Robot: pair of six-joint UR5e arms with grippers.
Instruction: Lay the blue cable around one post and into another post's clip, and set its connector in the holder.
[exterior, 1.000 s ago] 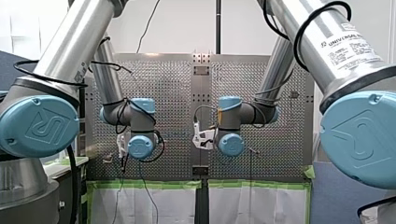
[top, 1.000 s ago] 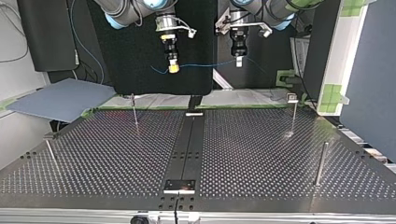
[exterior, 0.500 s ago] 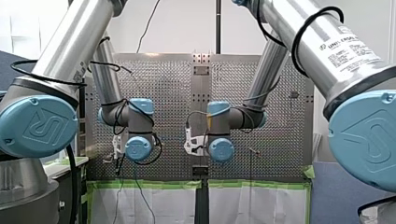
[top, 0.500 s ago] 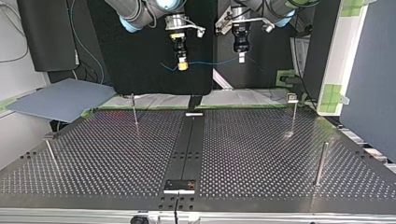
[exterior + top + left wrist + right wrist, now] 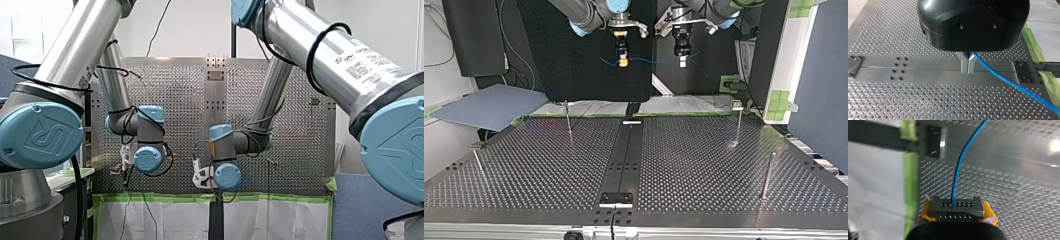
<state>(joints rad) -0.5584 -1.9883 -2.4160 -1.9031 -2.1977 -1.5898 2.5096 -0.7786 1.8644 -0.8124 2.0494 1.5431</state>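
Note:
My right gripper (image 5: 957, 213) is shut, its yellow pads on the grey connector (image 5: 956, 208) with rows of holes; the blue cable (image 5: 960, 162) leaves the connector's face. My left gripper (image 5: 968, 65) has its metal fingers shut on the same blue cable (image 5: 1000, 78), which trails off to one side. In the top view both grippers hang high above the table's far edge, the right gripper (image 5: 623, 61) left of the left gripper (image 5: 682, 60), with the cable (image 5: 651, 61) stretched between them. A black holder plate (image 5: 616, 198) sits on the centre strip near the table's near edge.
Thin posts stand on the perforated table (image 5: 694, 170): one (image 5: 568, 119) at the far left, one with a clip head (image 5: 738, 120) at the far right, a plain one (image 5: 767, 175) at the near right, a leaning one (image 5: 478, 162) at the near left. A grey board (image 5: 489, 106) lies beyond the left corner.
In the top view my right gripper moved right and upward with the connector, closing on my left gripper; the cable span between them is shorter. My left gripper shifted only slightly.

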